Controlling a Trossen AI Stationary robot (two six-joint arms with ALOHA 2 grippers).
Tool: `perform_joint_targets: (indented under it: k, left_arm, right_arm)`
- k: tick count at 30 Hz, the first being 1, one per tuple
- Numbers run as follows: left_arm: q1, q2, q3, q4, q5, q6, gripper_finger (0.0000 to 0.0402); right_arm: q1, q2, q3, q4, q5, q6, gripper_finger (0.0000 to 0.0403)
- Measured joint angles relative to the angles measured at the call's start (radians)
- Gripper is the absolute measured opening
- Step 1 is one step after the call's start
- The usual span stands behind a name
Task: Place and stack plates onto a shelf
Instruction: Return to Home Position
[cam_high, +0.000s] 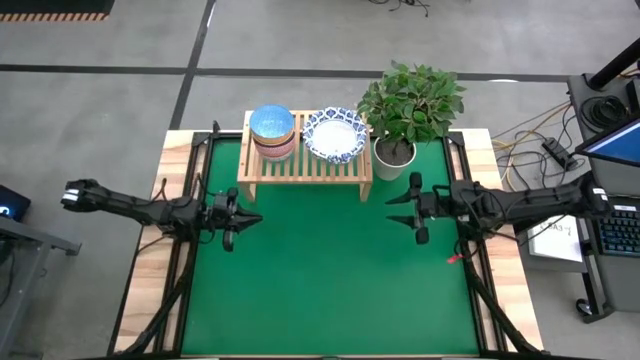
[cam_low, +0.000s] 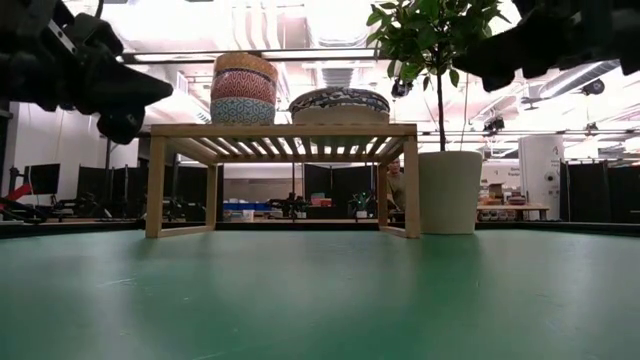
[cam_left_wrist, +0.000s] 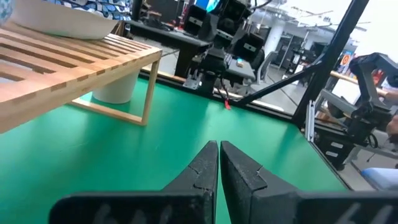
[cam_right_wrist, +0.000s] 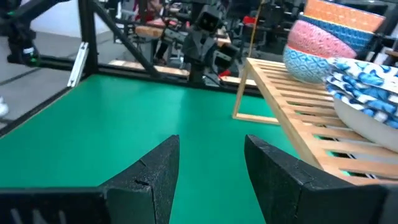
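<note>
The light-wood shelf (cam_high: 305, 165) stands on its two side legs at the far middle of the green mat. On its slatted top rest two stacks: smaller bowls with a light blue one uppermost (cam_high: 272, 130) on the left, and wider white plates with blue patterned rims (cam_high: 335, 135) on the right. Both stacks also show in the low view (cam_low: 243, 88) (cam_low: 339, 103). My left gripper (cam_high: 255, 219) hovers shut over the mat's left part, near side of the shelf. My right gripper (cam_high: 392, 211) hovers open over the right part, near the plant pot. Neither touches anything.
A leafy plant in a white pot (cam_high: 396, 150) stands just right of the shelf, close to my right gripper. The green mat (cam_high: 320, 280) stretches bare toward the near edge. Wooden table borders (cam_high: 150, 270) flank it; cables and a desk lie beyond the right side.
</note>
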Motion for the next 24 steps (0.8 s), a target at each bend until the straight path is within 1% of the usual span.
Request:
perform_joint_targets:
  k: [2,9,13,18,21,24]
  left_arm:
    - [0.000,-0.003,-0.023,0.023,0.000,-0.001,0.0000]
    - [0.002,-0.007,-0.025,0.012,-0.001,0.004,0.0000]
    - [0.002,-0.006,-0.025,0.012,-0.002,0.011,0.0000]
    - [0.002,-0.005,-0.025,0.012,-0.002,0.011,0.0000]
    - [0.002,-0.005,-0.025,0.012,-0.002,0.011,0.0000]
    - [0.002,-0.005,-0.025,0.012,-0.002,0.017,0.0000]
  right_arm:
    - [-0.024,-0.009,-0.014,-0.001,-0.015,0.009,0.0171]
    - [-0.117,-0.043,-0.061,0.052,-0.115,0.053,0.0171]
    - [-0.159,-0.062,-0.079,0.050,-0.149,0.062,0.0171]
    - [-0.194,-0.101,-0.107,0.050,-0.159,0.063,0.0171]
    - [-0.215,-0.134,-0.119,0.048,-0.203,0.073,0.0171]
    - [-0.228,-0.173,-0.131,0.049,-0.207,0.079,0.0171]
